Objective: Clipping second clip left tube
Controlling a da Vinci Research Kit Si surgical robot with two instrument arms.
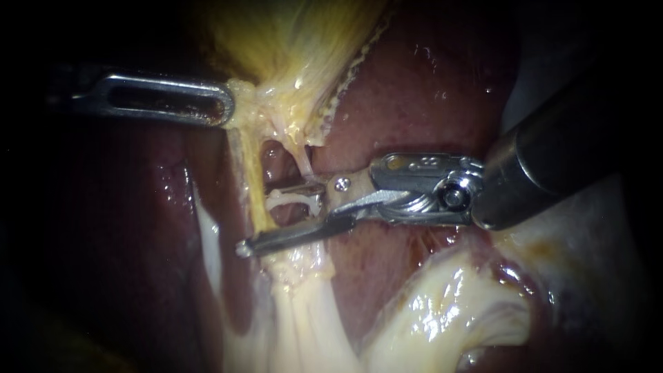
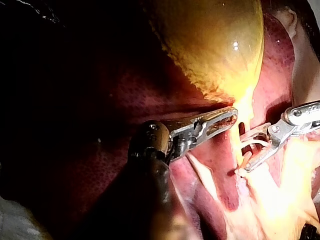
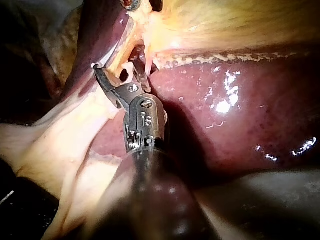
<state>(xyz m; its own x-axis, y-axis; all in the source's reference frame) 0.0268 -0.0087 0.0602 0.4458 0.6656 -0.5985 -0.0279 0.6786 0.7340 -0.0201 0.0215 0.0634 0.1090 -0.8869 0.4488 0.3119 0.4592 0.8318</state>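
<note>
Dark red liver (image 1: 414,90) formed the background of the endoscope view, with the yellow gallbladder (image 1: 290,34) lying above the working field.

My right instrument (image 1: 271,221) entered from the right across the liver surface. Its jaws stood apart with a clear gap between them. The longer lower jaw reached past the left tube (image 1: 254,186). The upper jaw stopped short of it.

My left instrument (image 1: 222,105) entered from the left. Its slotted jaws were closed on the pale tissue at the foot of the gallbladder and held it to the side.

The left tube ran down from that tissue, crossing the lower jaw of my right instrument. A thinner tube (image 1: 302,160) hung beside it, nearer the right instrument's hinge.

A white clip (image 1: 293,200) lay in the gap between the right instrument's jaws, its free end near the left tube. I could not tell whether it fully straddled the tube.

Step in hand, by my judgement: positioning before closure. The next move called for both clip arms to pass the tube's far edge, clear of the thinner tube, before the jaws were squeezed.
</note>
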